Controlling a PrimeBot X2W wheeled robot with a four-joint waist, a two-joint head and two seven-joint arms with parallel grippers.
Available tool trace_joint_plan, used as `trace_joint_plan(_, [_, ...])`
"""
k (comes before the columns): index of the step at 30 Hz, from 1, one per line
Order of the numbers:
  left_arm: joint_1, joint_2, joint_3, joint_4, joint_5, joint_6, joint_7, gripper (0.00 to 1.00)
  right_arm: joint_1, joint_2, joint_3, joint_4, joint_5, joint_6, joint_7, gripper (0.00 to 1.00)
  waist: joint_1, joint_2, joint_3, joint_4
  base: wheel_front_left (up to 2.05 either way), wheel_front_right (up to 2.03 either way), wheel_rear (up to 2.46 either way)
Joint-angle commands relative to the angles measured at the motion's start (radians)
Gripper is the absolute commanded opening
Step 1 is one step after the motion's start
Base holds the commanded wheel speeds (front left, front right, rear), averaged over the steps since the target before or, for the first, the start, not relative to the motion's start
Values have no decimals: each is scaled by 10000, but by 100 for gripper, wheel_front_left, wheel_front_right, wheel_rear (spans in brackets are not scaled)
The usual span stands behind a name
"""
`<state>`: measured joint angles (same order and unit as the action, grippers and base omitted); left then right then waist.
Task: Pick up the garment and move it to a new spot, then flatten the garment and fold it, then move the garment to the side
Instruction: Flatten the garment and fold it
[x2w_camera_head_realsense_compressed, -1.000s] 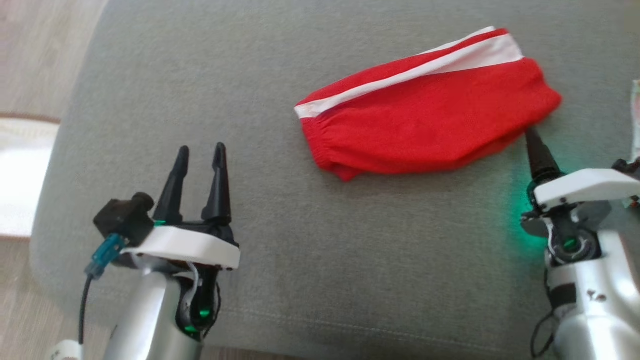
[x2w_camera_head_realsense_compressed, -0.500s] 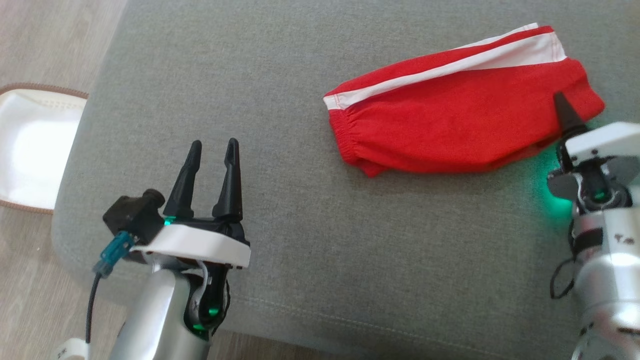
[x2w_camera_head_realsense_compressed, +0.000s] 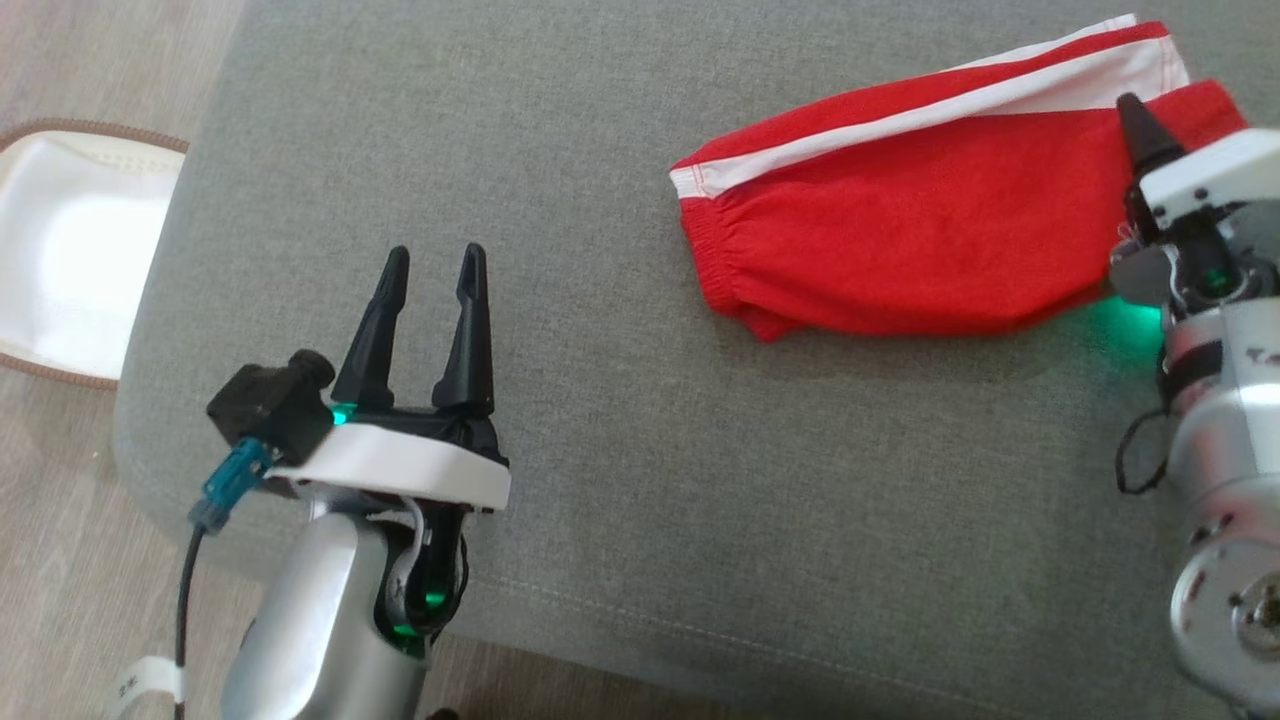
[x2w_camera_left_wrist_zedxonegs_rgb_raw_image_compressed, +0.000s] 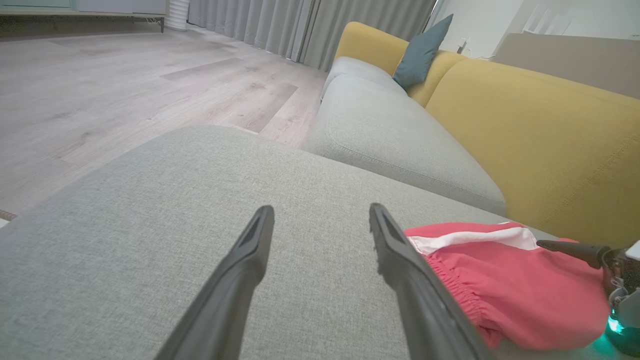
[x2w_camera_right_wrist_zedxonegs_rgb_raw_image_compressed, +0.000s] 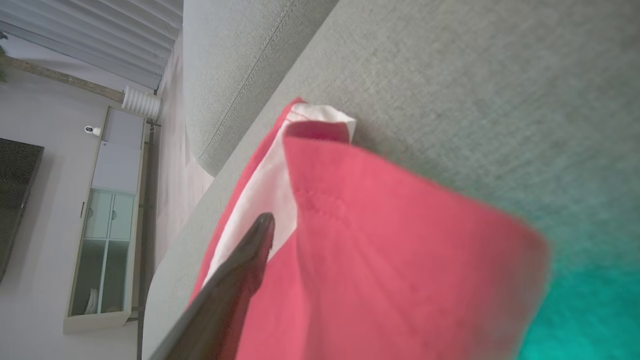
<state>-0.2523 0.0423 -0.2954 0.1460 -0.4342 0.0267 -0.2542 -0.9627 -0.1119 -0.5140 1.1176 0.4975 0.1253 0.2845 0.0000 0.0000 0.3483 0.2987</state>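
Garment (x2w_camera_head_realsense_compressed: 900, 240) lies folded on grey cushion (x2w_camera_head_realsense_compressed: 600, 330), right tool (x2w_camera_head_realsense_compressed: 1140, 130) at its end.

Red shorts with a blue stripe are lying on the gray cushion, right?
Almost. The stripe on the red shorts is white, not blue, as the head view shows. The rest is right: they are lying on the gray cushion.

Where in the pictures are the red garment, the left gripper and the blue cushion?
red garment (x2w_camera_head_realsense_compressed: 900, 235): head view, middle of the red cloth.
left gripper (x2w_camera_head_realsense_compressed: 435, 255): head view, midway between its fingertips.
blue cushion (x2w_camera_left_wrist_zedxonegs_rgb_raw_image_compressed: 422, 52): left wrist view, its middle.
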Motion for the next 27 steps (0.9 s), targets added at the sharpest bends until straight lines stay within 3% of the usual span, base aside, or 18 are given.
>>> trace_joint_plan(1, [-327, 80, 265, -374, -60, 43, -76, 100, 114, 448, -3, 512, -147, 54, 63, 100, 0, 0, 67, 21, 0, 0, 0])
trace_joint_plan(2, [-349, 80, 259, -369, -63, 44, -76, 100, -8, 433, -94, 636, -292, 54, 8, 35, 0, 0, 96, 16, 0, 0, 0])
trace_joint_plan(3, [-368, 80, 258, -360, -63, 43, -76, 100, -110, 424, -177, 715, -415, 54, -98, 0, 0, 0, 113, 5, 0, 0, 0])
trace_joint_plan(12, [-250, 80, 448, -158, 109, -18, -76, 100, -107, 593, -317, 354, -192, 54, -1061, 0, 0, 0, -326, -644, 0, 0, 0])
trace_joint_plan(16, [-129, 80, 581, -53, 336, -103, -76, 100, 563, 612, 434, -178, 1186, 54, -1338, 0, 0, 0, -761, -1261, 0, 0, 0])
trace_joint_plan(27, [276, 80, 712, 60, 616, -169, -76, 100, 3024, 615, 2432, -1482, 4101, 54, -2261, 0, 0, 0, -1494, -2171, 0, 0, 0])
